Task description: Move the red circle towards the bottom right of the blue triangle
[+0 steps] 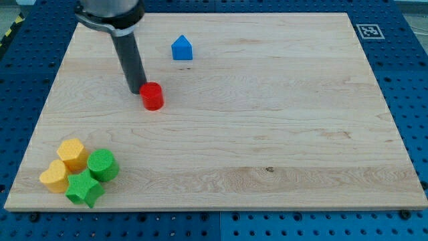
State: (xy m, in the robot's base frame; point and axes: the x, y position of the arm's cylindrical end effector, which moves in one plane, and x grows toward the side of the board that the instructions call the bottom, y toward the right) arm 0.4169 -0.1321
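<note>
readable text: none; no words, brands or numbers can be read anywhere in the camera view
sign: one square black-and-white fiducial marker (367, 31), a coded pattern and not lettering
sign stands on: the blue surface, just outside the wooden board's corner toward the view's top right
sign relative to my tip: my tip (136, 92) sits well apart from the marker, far toward the view's left and lower down
marker content: a black square with white cells inside on a white patch; the code cannot be made out at this size
blocks: no marks or letters visible on any of them
</note>
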